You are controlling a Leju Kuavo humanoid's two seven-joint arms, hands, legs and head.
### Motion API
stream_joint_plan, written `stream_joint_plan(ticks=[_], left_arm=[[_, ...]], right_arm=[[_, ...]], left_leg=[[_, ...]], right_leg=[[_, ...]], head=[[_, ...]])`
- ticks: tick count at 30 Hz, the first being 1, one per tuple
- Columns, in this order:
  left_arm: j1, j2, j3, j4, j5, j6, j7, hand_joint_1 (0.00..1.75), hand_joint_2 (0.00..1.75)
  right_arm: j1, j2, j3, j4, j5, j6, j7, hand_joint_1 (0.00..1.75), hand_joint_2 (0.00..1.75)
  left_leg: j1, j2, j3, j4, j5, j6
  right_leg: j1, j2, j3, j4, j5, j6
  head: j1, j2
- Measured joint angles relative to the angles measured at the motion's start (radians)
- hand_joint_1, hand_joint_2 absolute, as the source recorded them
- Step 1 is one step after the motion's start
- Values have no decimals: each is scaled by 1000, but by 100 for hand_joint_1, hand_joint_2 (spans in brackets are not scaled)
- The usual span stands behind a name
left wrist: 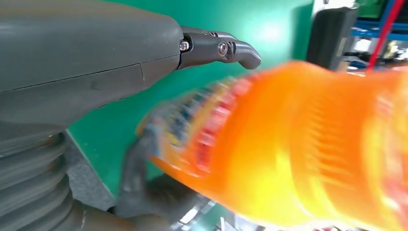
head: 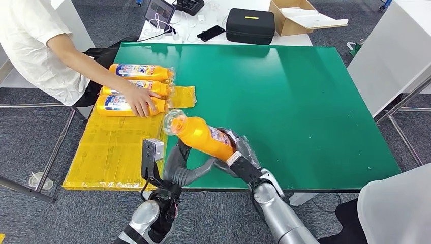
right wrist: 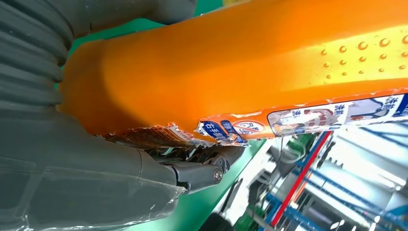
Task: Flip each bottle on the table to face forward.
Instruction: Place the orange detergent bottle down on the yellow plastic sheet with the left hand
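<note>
My right hand (head: 240, 154) grips the base end of an orange bottle (head: 200, 135) and holds it tilted above the green table's (head: 305, 112) front edge, cap end up and to the left. Up close, the bottle (right wrist: 240, 72) lies across my right hand (right wrist: 72, 183), its torn label facing the fingers. My left hand (head: 179, 163) is just beneath the bottle's neck, fingers spread. From the left wrist, the bottle (left wrist: 298, 144) is blurred, just beyond my left hand (left wrist: 96, 62). Three more orange bottles (head: 142, 71) (head: 150, 87) (head: 116, 104) lie side by side at the table's left.
A person sits at the left, one hand (head: 141, 101) resting on the nearest lying bottle. A yellow mat (head: 114, 150) covers the table's left front. A black case (head: 250, 25), a cardboard box (head: 300, 15) and a phone (head: 211, 33) lie behind the table.
</note>
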Motion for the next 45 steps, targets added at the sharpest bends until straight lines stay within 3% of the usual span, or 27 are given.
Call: stream_joint_plan(ticks=[14,20,24,28,32,39,41,44,45], left_arm=[[-28,-26,6,-42,113,64,-5,0,175],[-45,-33,8,-41,130,78,-32,0,175],[-50,-35,8,-41,135,100,-45,24,175],[-53,-35,10,-41,135,108,-54,24,175],[-55,-35,15,-41,135,109,-55,171,175],[-58,-35,22,-41,135,117,-74,175,175],[-58,-35,25,-42,135,117,-78,175,175],[-58,-35,27,-43,133,117,-81,175,175],[-58,-35,27,-44,131,117,-82,175,175]], right_arm=[[-36,31,92,30,-43,2,27,168,175],[-64,28,124,46,-44,39,45,174,175],[-74,28,139,55,-49,47,45,173,175],[-78,28,150,58,-51,47,45,173,175],[-80,28,153,58,-51,47,45,174,175],[-83,28,163,60,-71,61,46,168,175],[-83,28,165,61,-82,68,46,147,175],[-83,28,167,62,-96,75,44,27,175],[-83,28,167,63,-101,78,44,0,175]], left_leg=[[0,0,0,0,0,0],[0,0,0,0,0,0],[0,0,0,0,0,0],[0,0,0,0,0,0],[0,0,0,0,0,0],[0,0,0,0,0,0],[0,0,0,0,0,0],[0,0,0,0,0,0],[0,0,0,0,0,0]], right_leg=[[0,0,0,0,0,0],[0,0,0,0,0,0],[0,0,0,0,0,0],[0,0,0,0,0,0],[0,0,0,0,0,0],[0,0,0,0,0,0],[0,0,0,0,0,0],[0,0,-1,0,0,0],[0,0,-1,0,0,0]], head=[[0,0],[0,0],[0,0],[0,0],[0,0],[0,0],[0,0],[0,0],[0,0]])
